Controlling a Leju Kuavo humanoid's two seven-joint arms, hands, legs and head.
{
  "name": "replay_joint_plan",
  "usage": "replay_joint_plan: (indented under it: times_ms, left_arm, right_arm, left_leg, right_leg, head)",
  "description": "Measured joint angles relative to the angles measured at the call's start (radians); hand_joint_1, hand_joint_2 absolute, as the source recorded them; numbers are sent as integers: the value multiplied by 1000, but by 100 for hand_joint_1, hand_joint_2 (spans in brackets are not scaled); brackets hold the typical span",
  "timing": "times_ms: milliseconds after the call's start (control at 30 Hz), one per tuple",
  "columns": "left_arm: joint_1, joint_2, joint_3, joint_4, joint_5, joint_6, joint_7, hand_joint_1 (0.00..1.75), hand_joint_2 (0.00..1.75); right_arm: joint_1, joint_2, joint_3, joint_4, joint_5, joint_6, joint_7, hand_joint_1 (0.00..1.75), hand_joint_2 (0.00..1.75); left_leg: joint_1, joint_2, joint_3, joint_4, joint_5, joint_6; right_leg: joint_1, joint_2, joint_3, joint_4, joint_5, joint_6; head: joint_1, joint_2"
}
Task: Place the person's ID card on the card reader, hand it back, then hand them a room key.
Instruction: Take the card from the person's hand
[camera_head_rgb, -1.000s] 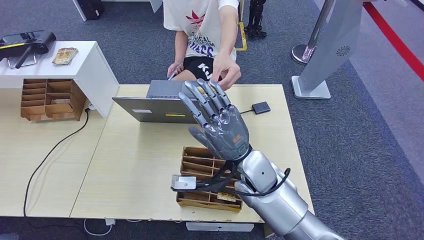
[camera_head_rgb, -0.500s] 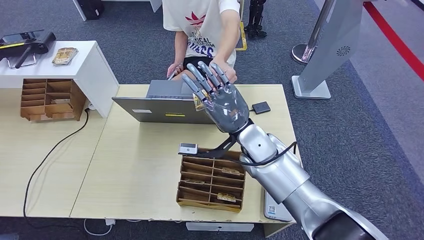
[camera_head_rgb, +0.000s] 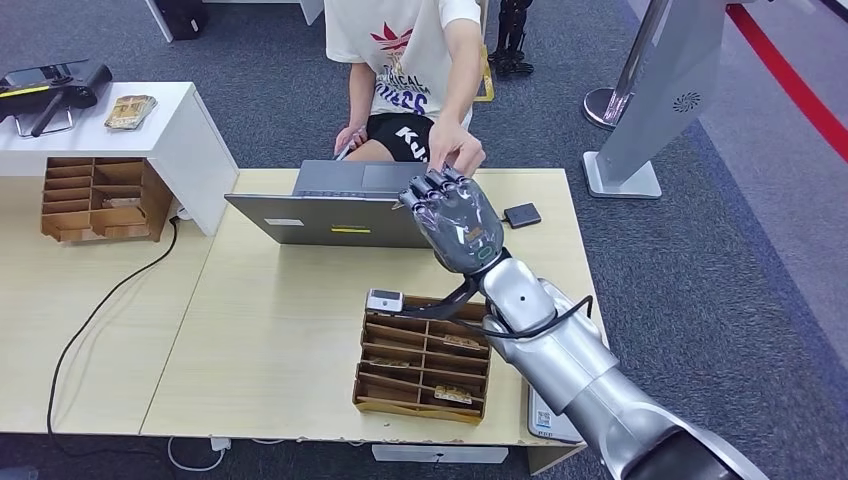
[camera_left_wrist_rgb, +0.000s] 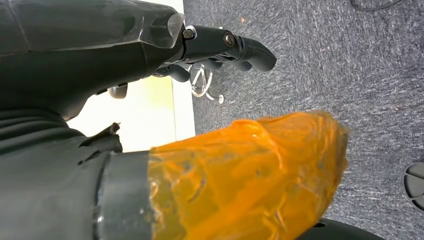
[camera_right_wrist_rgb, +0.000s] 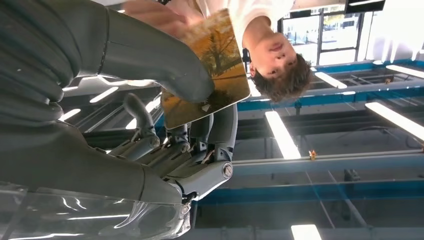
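Grey carpet surrounded a pale wooden worktop (camera_head_rgb: 270, 330), across which a person (camera_head_rgb: 400, 60) sat at twelve o'clock behind an open laptop (camera_head_rgb: 330, 205). I had the right hand (camera_head_rgb: 450, 215) raised over the far edge of the worktop, fingers curled toward the person's hand (camera_head_rgb: 458, 150), which met it from above. In the right wrist view, a card (camera_right_wrist_rgb: 210, 65) printed with an orange tree scene lay pinched between the thick thumb (camera_right_wrist_rgb: 165, 65) and the darker fingers (camera_right_wrist_rgb: 175, 145) below it, with the person's fingertips on its far edge. I judged this to be a handover. Whether the card was the ID or the room key I could not tell.

To do the step well, I judged that the hand should be kept steady and level, the pinch held firm on the near part of the card, and neither tightened nor loosened until it was plain which party bore the card. A sideways pull risked sliding the card off the thumb pad.

A small dark card reader (camera_head_rgb: 522, 214) lay at three o'clock of the hand, just beside it on the worktop. A wooden compartment tray (camera_head_rgb: 425, 355) stood at six o'clock, near the front edge, with what looked like cards in some slots.

The left hand (camera_left_wrist_rgb: 220, 47) hung beside the worktop edge over carpet. Its fingers looked nearly straight, though I could not tell if they were fully together.
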Motion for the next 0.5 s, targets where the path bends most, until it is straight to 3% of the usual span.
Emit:
replay_joint_plan:
  times_ms: [333,500]
  left_arm:
    - [0,0,0,0,3,1,3,0,0]
    - [0,0,0,0,17,4,3,0,0]
  right_arm:
    - [26,4,-28,21,-35,-2,-24,175,175]
    - [62,16,-58,3,-133,0,-58,175,175]
  left_leg:
    - [0,0,0,0,0,0]
    - [0,0,0,0,0,0]
  right_leg:
    - [0,0,0,0,0,0]
    - [0,0,0,0,0,0]
  head:
    - [0,0]
    - [0,0]
